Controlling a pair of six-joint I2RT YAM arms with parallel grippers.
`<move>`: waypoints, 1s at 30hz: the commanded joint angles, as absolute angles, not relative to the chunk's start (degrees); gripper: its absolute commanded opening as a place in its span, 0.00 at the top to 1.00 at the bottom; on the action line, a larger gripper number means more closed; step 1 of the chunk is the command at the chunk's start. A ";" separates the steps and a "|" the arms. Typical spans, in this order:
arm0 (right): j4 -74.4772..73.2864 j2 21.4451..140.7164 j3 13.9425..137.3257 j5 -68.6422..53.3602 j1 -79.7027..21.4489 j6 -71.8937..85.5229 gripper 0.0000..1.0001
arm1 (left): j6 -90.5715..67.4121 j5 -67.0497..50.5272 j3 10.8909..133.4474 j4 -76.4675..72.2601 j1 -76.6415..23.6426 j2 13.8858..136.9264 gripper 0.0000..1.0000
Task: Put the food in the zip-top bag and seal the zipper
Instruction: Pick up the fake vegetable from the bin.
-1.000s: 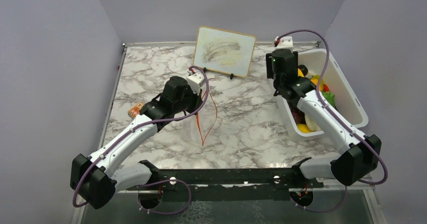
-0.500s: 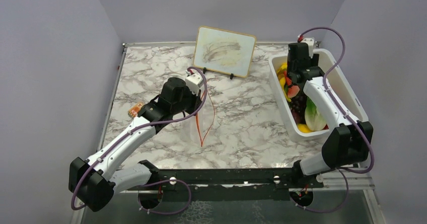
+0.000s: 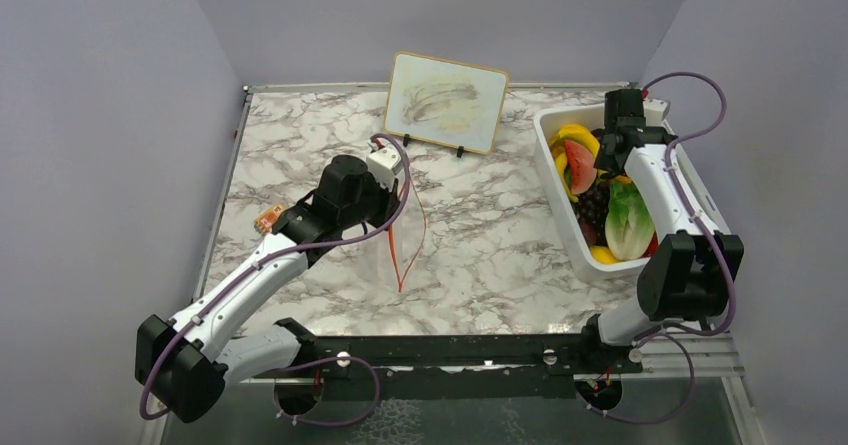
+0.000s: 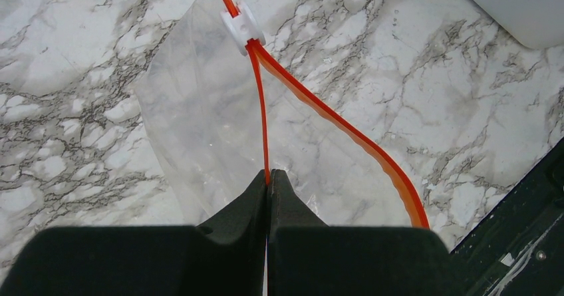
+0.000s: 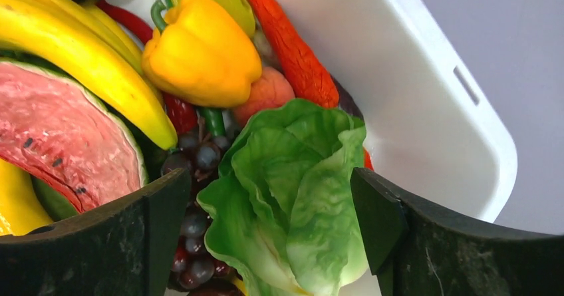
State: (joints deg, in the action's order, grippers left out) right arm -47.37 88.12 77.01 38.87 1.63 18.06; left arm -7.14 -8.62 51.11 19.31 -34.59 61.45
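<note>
Lettuce [image 5: 299, 143] between the wide-open, empty right hand [image 5: 267, 179]; zipper [image 4: 332, 120] in tight-shut left hand [image 4: 268, 175].

A grey-veined white marble table top [image 3: 480, 235] is seen. A white rectangular plastic tub [image 3: 556, 193] is set at the upper right and a pale framed picture board [image 3: 446, 102] is propped at top centre. A small flat orange patterned card [image 3: 266, 221] is laid at the left edge. A clear floppy plastic zip-top bag [image 4: 199, 116] is seen over the centre, and contact with the marble cannot be told.

Food [image 3: 625, 220] in tub [image 3: 712, 210], zip-top bag [image 3: 381, 261] well left on table [image 3: 480, 235]
</note>
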 commanded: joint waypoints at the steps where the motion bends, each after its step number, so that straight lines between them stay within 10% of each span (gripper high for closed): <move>1: -50.80 85.36 76.00 37.74 2.11 22.46 0.05 | -7.60 -9.15 50.48 17.55 -34.54 58.89 1.00; 30: -48.22 83.72 65.51 37.54 3.81 19.39 0.00 | -9.15 -11.65 49.61 16.26 -34.54 59.11 1.00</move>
